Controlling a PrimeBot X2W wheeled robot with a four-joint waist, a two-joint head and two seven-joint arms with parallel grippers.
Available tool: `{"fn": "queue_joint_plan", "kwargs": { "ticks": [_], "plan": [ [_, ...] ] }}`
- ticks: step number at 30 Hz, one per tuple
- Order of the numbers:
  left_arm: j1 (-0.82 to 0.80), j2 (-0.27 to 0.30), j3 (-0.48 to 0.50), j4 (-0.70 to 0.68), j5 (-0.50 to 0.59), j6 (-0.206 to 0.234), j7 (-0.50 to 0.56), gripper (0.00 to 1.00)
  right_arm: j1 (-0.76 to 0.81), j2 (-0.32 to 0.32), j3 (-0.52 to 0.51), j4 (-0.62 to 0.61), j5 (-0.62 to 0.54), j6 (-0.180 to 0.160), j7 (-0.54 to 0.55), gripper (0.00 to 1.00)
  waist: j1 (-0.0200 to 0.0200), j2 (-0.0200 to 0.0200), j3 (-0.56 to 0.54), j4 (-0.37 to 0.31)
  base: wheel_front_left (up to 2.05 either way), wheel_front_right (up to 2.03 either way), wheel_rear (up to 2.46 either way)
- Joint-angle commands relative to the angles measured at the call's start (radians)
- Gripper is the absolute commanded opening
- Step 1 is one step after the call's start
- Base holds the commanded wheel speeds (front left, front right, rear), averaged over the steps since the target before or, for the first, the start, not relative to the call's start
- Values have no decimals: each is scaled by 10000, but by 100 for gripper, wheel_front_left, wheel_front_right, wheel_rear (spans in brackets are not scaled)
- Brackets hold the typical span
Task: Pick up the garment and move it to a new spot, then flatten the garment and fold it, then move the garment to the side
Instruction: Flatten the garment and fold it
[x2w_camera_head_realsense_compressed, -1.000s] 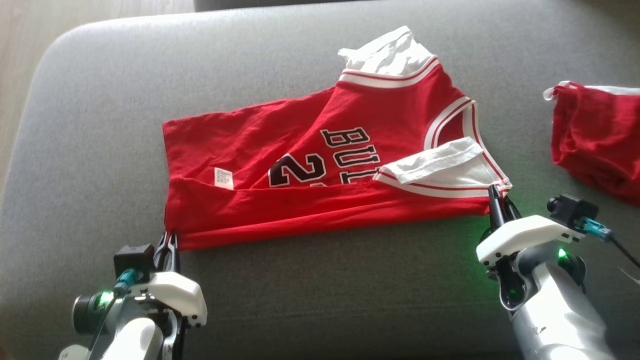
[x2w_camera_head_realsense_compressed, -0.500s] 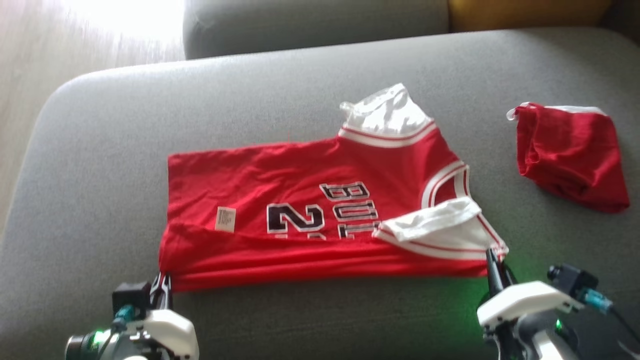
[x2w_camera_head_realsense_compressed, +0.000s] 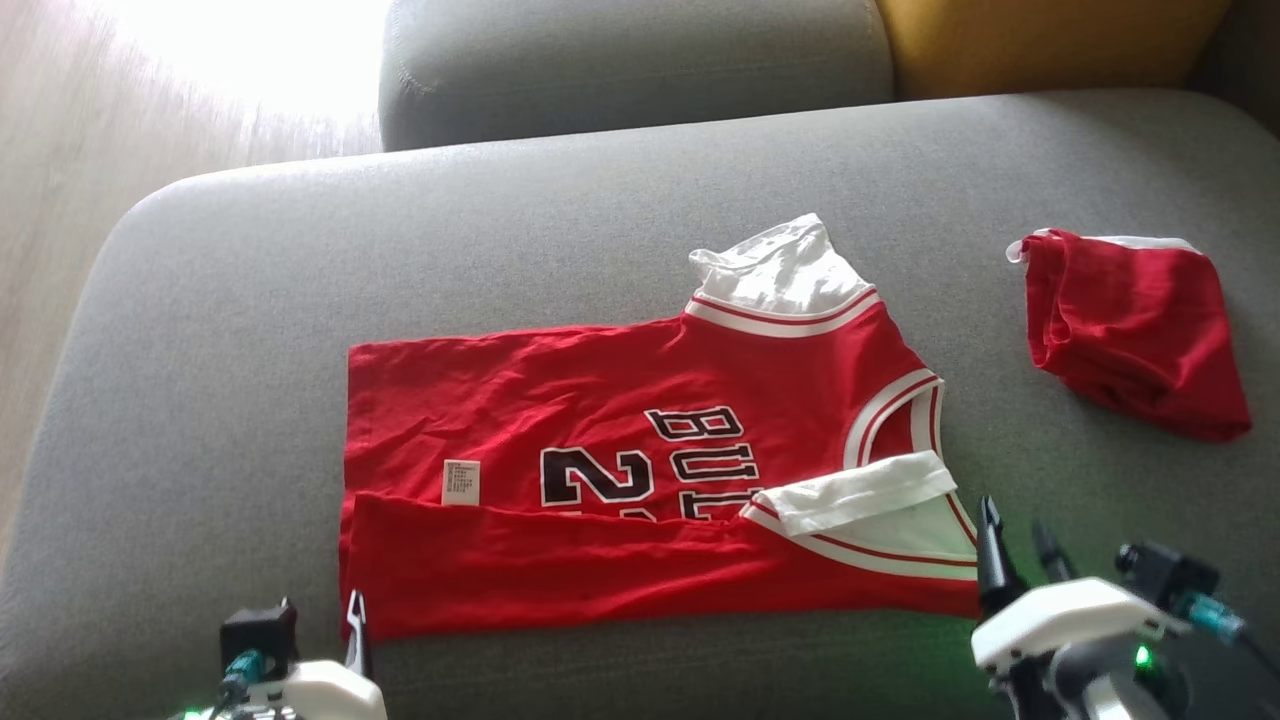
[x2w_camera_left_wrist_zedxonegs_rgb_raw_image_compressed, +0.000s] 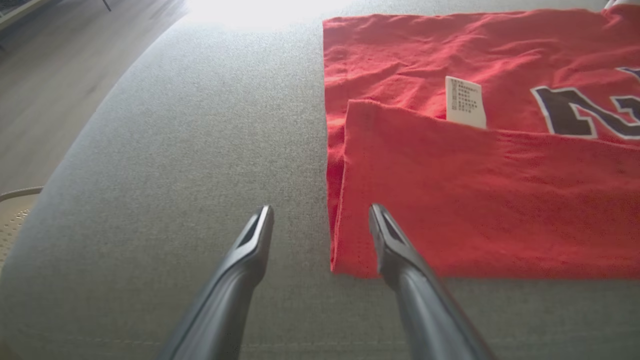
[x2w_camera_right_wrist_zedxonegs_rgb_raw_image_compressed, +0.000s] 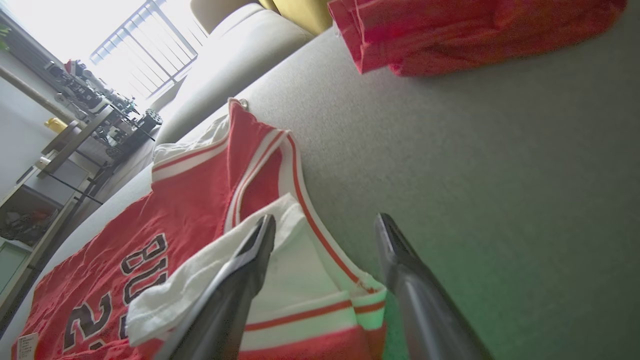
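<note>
The red Bulls jersey (x2w_camera_head_realsense_compressed: 640, 480) lies spread on the grey sofa cushion (x2w_camera_head_realsense_compressed: 600, 220). Its long edge nearest the grippers is already turned over onto the chest, covering the lower half of the numerals and stopping just below the care label (x2w_camera_head_realsense_compressed: 460, 482). The left gripper (x2w_camera_left_wrist_zedxonegs_rgb_raw_image_compressed: 321, 209) has its jaws parted and holds nothing. The folded hem corner sits just ahead of them, beside the jaw on the jersey side, and I cannot tell whether they touch. The right gripper (x2w_camera_right_wrist_zedxonegs_rgb_raw_image_compressed: 325, 219) is likewise released and empty, with the white armhole trim (x2w_camera_right_wrist_zedxonegs_rgb_raw_image_compressed: 280, 280) just beyond its jaws and partly behind one of them. A second red garment (x2w_camera_head_realsense_compressed: 1135, 330) lies well beyond the right jaws and off to the side. By my reading the folding step is in hand, with one lengthwise fold down. The next move likely calls for both jaws to reach past this fold, pinch the far hem corner and far shoulder together, and bring that edge back evenly so the layers underneath stay put.
</note>
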Motion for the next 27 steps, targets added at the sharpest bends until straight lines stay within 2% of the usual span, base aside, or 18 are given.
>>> {"fn": "queue_joint_plan", "kwargs": {
  "ticks": [1,7,10,12,20,27],
  "plan": [
    [-316,296,492,-411,-74,157,-94,100,-543,-68,102,-641,-453,-4,-135,100,0,-1,2,22,0,0,0],
    [-355,260,855,-1400,-72,481,-366,100,-489,-68,28,-2658,-2115,-4,-135,100,0,-1,98,57,0,0,0],
    [-496,269,1021,-2021,63,406,-463,100,-398,-68,159,-4123,-3339,-4,71,100,0,-1,395,-6,0,0,0],
    [-669,261,1085,-2128,158,397,-480,100,-355,-68,207,-4747,-3709,-4,267,100,0,-1,582,-37,0,0,0],
    [-1549,208,1134,-1854,451,295,-495,100,-144,-68,327,-6309,-3926,-4,706,100,0,-1,1320,-343,0,0,0],
    [-3087,670,1350,-633,553,350,79,100,-226,-68,529,-7213,-3996,-4,843,100,0,-1,2332,-960,0,0,0]
  ]
}}
